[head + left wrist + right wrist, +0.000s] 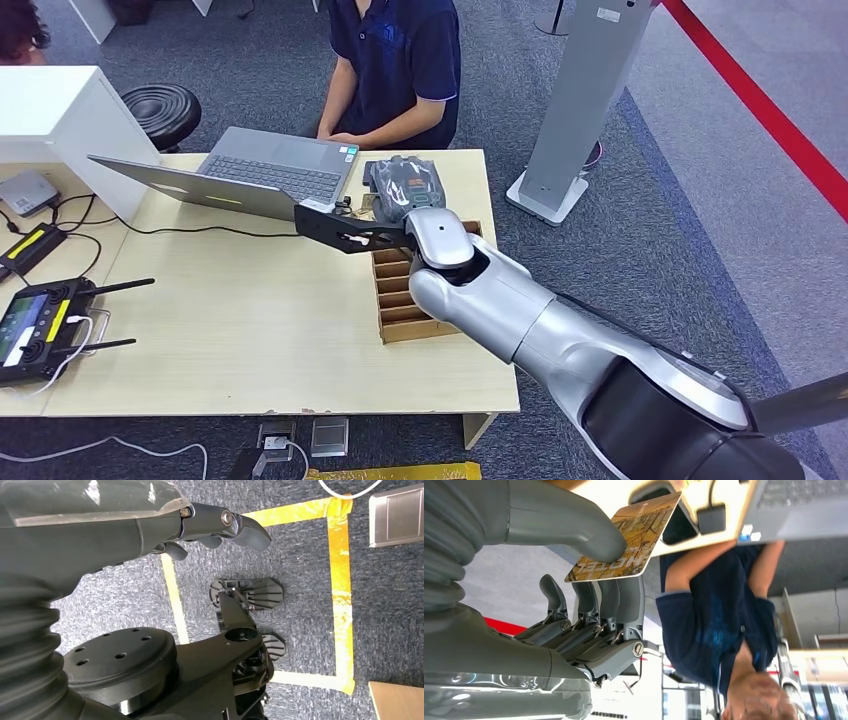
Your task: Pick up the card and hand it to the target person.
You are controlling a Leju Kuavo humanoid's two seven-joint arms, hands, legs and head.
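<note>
The card (624,537) is brown with printed lettering. My right hand (589,595) pinches it between the thick thumb (569,525) and the dark fingers (616,597). In the head view my right hand (345,232) reaches out over the wooden table (250,330), just short of the laptop's near corner. The person (395,70) in a dark blue shirt sits at the table's far side, arms resting by the laptop. The person (714,610) is beyond the card in the right wrist view. My left hand (210,530) hangs over the floor, fingers loosely bent, holding nothing.
An open grey laptop (270,170) sits at the table's far middle. A slotted cardboard box (395,295) lies under my right arm. A remote controller (40,325), cables and a white box (50,115) are at the left. A grey stand (580,100) rises at the right.
</note>
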